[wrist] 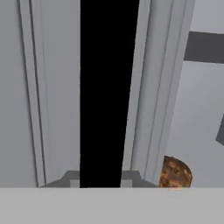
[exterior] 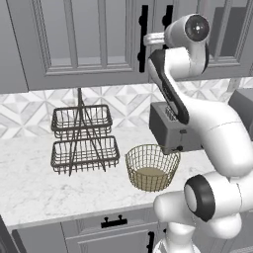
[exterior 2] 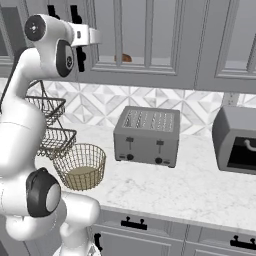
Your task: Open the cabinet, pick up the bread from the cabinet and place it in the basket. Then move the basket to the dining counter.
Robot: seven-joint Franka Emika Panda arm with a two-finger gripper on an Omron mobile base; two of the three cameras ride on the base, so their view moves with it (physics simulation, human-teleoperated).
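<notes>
Left base view showed, from the left, the dark two-tier wire rack on the marble table, then the gold wire basket just beside it, sitting before the grey toaster. Above them my arm reached up to the grey upper cabinet, and my claw was at one of its long black bar handles. In the right base view the bread sat inside the cabinet, a brown lump seen through the door, to the right of my claw and above the toaster, with a grey microwave further right. In the hand view the black handle filled the middle, very near, and the bread showed low on its right. I could not tell whether my claw had clenched on the handle.
</notes>
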